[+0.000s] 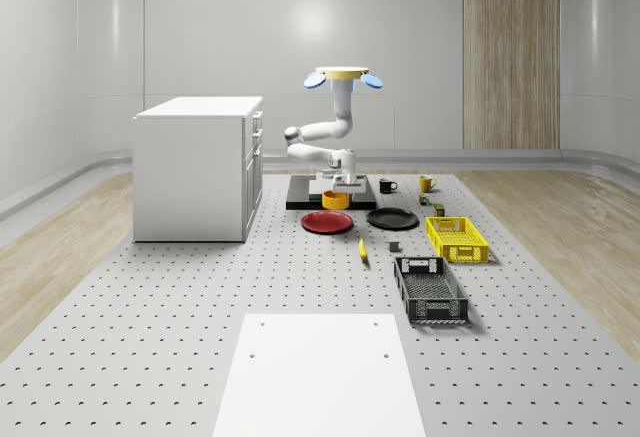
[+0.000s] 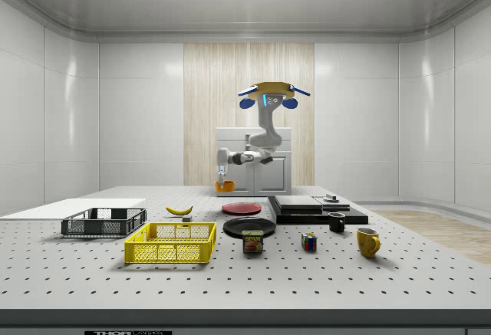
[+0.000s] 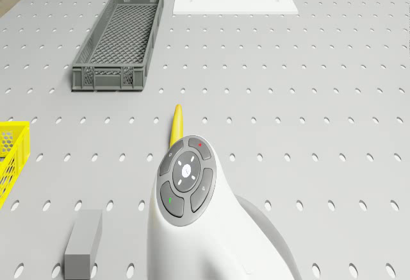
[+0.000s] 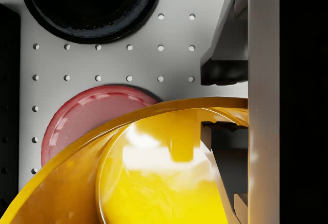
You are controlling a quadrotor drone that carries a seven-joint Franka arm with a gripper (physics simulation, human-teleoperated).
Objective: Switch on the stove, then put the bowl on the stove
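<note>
The drone [image 1: 343, 77] hovers above the front edge of the black stove [image 1: 362, 200], well above the table. Its white arm bends down toward the stove's front edge. The gripper [image 1: 343, 183] is shut on the rim of the yellow bowl [image 1: 336, 200], which hangs upright well above the surface. In the wrist view one finger [image 4: 223, 70] presses the outside of the bowl [image 4: 154, 183] and the other sits inside the rim. The red plate [image 4: 87, 116] lies partly beneath the bowl. In the side view the bowl [image 2: 224, 187] hangs left of the stove [image 2: 314, 209], whose knob [image 2: 331, 197] sits on top.
A white cabinet [image 1: 195, 167] stands left of the stove. A black plate [image 1: 392, 219], yellow basket [image 1: 456, 238], grey crate [image 1: 429, 290], banana [image 1: 362, 248] and small grey block [image 1: 394, 247] lie in front. Two mugs [image 1: 386, 186] sit to the right. A white panel [image 1: 320, 372] lies nearest.
</note>
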